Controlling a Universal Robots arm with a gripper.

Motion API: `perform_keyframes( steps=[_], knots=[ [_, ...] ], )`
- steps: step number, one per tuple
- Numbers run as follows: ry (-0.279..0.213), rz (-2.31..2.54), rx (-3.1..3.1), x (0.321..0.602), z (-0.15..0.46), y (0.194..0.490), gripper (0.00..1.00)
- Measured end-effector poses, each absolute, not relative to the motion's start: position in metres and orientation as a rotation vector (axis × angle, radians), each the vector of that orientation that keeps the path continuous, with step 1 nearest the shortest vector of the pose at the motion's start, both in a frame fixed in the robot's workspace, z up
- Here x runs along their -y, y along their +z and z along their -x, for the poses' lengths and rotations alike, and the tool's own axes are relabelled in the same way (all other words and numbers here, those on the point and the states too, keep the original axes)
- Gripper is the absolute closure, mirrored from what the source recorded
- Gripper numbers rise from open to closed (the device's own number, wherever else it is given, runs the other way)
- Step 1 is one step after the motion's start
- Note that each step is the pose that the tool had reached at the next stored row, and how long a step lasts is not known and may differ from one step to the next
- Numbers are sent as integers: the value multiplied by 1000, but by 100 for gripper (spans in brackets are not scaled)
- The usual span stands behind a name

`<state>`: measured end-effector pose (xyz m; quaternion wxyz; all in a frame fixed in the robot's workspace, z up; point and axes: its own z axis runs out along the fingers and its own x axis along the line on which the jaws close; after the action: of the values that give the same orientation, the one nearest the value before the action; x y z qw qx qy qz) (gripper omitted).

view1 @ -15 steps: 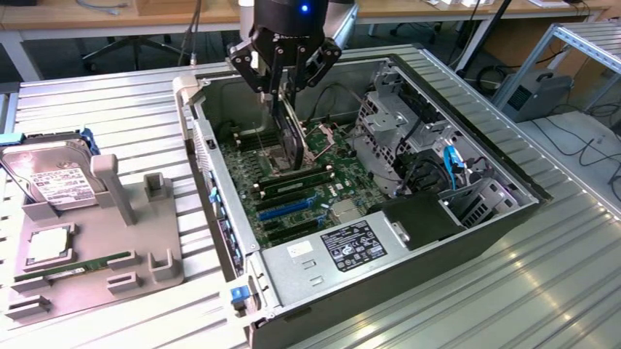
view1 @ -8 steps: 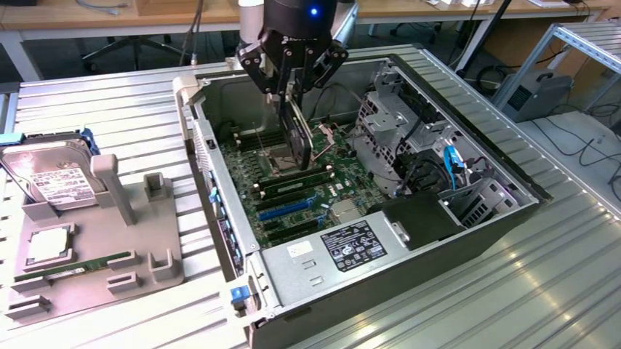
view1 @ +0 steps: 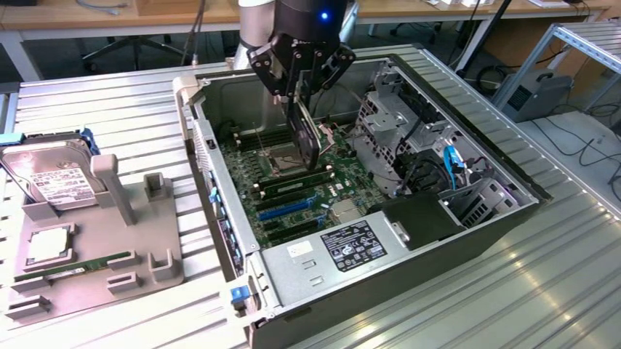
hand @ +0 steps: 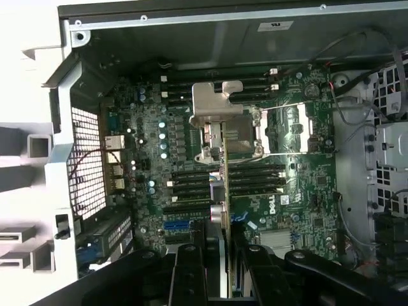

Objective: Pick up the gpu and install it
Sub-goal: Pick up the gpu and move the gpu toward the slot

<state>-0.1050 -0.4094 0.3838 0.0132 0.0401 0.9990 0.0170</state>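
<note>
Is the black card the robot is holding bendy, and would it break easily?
Probably stiff: the gpu hangs straight from the gripper without drooping. Likely light, since it is thin and held by one edge. Probably fragile too: a thin board could crack if pushed sideways.

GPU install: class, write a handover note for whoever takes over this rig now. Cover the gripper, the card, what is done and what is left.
Gripper: shut on the thin black GPU card with a silver bracket.
Card: held on edge in the open dark-grey computer case, above the green motherboard.
Done: card picked up, now over the board.
Left: not seated in any slot.
</note>
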Motion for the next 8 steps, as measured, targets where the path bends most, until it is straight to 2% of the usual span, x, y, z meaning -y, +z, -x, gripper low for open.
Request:
perform_keyframes(
  steps=[8],
  knots=[
    [53,-125,-3112,409,91,379,73]
  ],
)
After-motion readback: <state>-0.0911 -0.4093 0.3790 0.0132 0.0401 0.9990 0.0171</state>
